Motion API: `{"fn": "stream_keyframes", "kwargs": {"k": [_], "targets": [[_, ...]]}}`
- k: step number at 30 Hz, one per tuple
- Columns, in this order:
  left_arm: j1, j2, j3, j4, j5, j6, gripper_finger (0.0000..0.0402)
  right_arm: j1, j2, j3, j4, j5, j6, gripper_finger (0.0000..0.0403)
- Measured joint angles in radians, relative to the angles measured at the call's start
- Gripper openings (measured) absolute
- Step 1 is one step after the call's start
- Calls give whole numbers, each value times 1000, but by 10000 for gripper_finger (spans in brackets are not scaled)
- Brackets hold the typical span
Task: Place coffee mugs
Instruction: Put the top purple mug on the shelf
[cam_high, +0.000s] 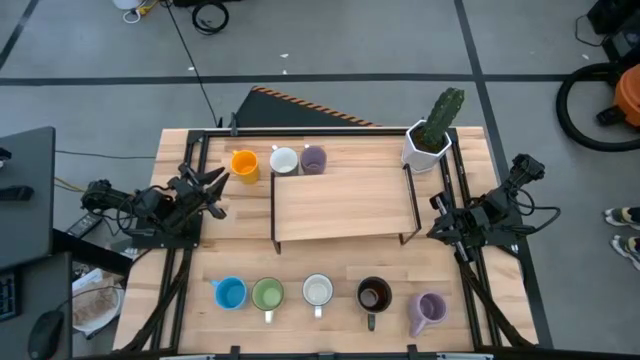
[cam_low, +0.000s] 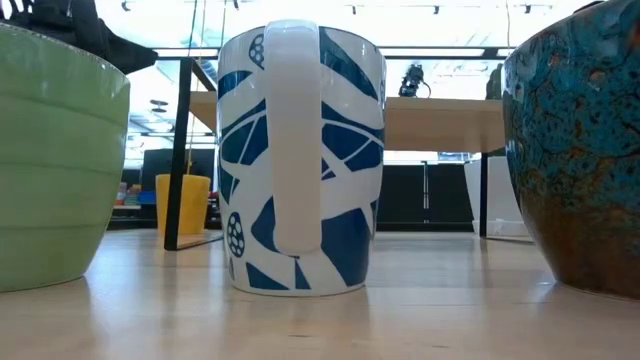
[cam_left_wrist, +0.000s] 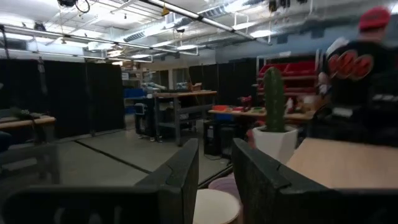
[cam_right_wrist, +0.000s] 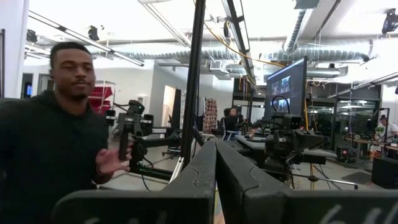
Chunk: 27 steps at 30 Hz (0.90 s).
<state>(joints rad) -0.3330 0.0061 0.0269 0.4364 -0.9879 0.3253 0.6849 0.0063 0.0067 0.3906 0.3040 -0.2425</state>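
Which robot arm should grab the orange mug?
The left. Its gripper sits just beside the orange mug at the table's back left, while the right gripper waits far across, beyond the wooden shelf.

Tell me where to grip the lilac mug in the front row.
Take the lilac mug by its rim wall from above, probably with the right gripper, which is nearer. It stands upright and open-topped; its handle juts toward the table's front-left, so keep the fingers off that side.

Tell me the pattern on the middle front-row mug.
White mug with blue leaf-like shapes, best in the low view.
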Motion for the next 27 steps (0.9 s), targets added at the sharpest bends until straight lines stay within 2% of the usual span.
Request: {"fn": "stream_keyframes", "kwargs": {"k": [4, 7, 12, 21, 27], "targets": [[0, 0, 0, -2, 16, -126, 103, 0, 0, 0, 89, 72, -4, 11], [0, 0, 0, -1, 17, -165, 103, 0, 0, 0, 172, 117, -13, 11], [0, 0, 0, -1, 16, -164, 103, 0, 0, 0, 271, 136, -15, 11], [0, 0, 0, -1, 16, -98, 103, 0, 0, 0, 344, 149, -51, 11], [3, 0, 0, 16, 31, -28, 103, -2, -1, 0, 490, 306, -130, 11]]}}
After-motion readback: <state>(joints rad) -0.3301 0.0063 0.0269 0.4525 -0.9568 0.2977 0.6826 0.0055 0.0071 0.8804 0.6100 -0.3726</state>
